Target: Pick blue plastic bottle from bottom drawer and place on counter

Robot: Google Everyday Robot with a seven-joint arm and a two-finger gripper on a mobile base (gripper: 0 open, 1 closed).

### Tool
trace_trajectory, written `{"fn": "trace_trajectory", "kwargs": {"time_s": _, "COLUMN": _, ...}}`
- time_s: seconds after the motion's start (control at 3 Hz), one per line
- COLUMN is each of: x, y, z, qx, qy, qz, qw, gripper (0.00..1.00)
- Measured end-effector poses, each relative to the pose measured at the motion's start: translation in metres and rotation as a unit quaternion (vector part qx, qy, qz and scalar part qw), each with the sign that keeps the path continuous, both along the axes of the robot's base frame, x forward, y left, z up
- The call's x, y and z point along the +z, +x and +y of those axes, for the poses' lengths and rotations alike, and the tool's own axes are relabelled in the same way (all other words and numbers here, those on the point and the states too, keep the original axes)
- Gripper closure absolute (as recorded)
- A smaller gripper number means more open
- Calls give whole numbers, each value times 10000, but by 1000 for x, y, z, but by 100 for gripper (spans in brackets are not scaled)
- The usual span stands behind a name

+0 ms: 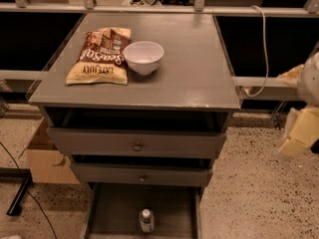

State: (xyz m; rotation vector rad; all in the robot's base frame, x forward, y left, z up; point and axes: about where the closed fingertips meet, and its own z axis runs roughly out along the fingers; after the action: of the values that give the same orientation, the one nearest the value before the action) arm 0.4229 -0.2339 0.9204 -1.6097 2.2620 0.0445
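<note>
The blue plastic bottle, clear with a white cap, stands upright in the open bottom drawer, near its front middle. Above it are two knobbed drawers, both slightly pulled out. The counter is the grey cabinet top. My gripper shows as a cream and white shape at the right edge of the view. It hangs beside the cabinet higher than the counter, far from the bottle and touching nothing.
A chip bag and a white bowl lie on the counter's left half. A cardboard box sits on the floor to the left of the cabinet. A white cable hangs over the rail at the right.
</note>
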Motion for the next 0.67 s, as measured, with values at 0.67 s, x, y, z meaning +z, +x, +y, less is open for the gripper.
{"fn": "trace_trajectory", "kwargs": {"time_s": 0.67, "x": -63, "y": -9, "z": -28, "qx": -267, "qy": 610, "qz": 62, "qw": 9978, "gripper": 0}}
